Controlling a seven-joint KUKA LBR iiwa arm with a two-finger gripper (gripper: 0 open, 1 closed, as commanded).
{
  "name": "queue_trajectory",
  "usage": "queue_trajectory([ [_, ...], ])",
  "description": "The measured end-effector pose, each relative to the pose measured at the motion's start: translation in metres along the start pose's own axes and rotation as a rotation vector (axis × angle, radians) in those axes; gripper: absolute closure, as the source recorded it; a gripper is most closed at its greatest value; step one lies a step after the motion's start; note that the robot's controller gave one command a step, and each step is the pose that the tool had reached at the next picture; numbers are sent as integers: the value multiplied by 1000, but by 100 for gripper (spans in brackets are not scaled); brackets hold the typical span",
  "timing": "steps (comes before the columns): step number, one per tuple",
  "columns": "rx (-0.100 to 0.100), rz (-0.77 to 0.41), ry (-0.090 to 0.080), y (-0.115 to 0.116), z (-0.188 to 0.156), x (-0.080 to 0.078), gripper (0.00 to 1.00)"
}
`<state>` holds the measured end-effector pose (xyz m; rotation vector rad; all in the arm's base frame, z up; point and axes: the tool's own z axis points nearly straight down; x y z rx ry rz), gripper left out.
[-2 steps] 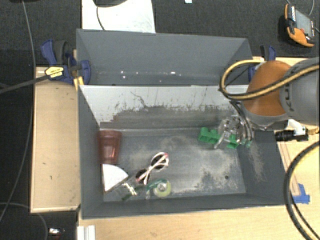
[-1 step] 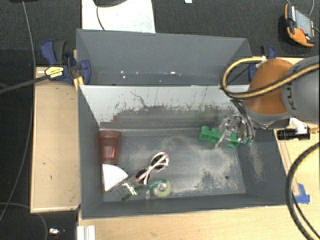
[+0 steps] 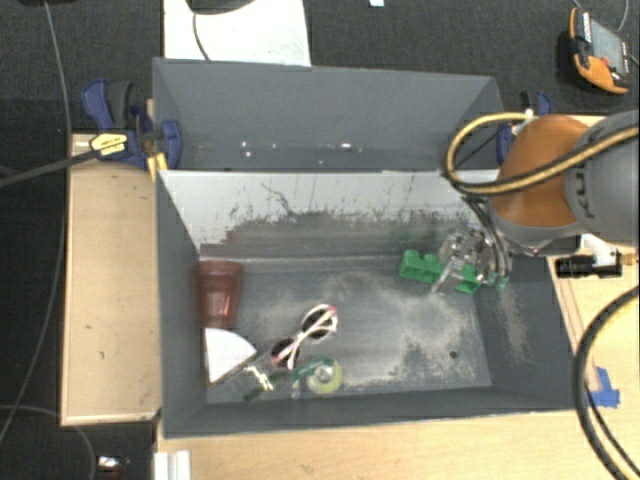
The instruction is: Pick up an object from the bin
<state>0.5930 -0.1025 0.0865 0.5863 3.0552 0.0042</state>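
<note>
Grey metal forms the bin [image 3: 330,118], its floor scuffed and dusty. At the far left of the floor, close against the left wall, lies a dark red cup [image 3: 220,290]. Just in front of it lies a white wedge [image 3: 228,353], touching the cup or very nearly so. Right of the wedge, by the front wall, is a small pale scrap [image 3: 258,380], too small to identify. Next comes a red and white looped thing [image 3: 308,333], perhaps a pair of toy glasses, lying slantwise. Just in front of it, at the front wall, sits a round green and yellow thing [image 3: 322,376].

Toward the back right corner, well apart from that group, lies a green blocky piece [image 3: 422,266]. The gripper [image 3: 468,263] is down in the bin at the right end of this piece, with more green showing just below and to the right of it. Its metal parts overlap the green, so I cannot tell whether it is open or closed, or whether it has hold of the piece. Furthest right, the arm [image 3: 600,188] with its orange cover [image 3: 540,168] reaches in over the bin's right wall.
</note>
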Motion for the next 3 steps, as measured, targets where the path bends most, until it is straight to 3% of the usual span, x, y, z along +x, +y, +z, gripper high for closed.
queue_trajectory([
  [1,2,-1,14,-1,-22,3,100],
  [3,0,-6,4,1,-85,-2,100],
])
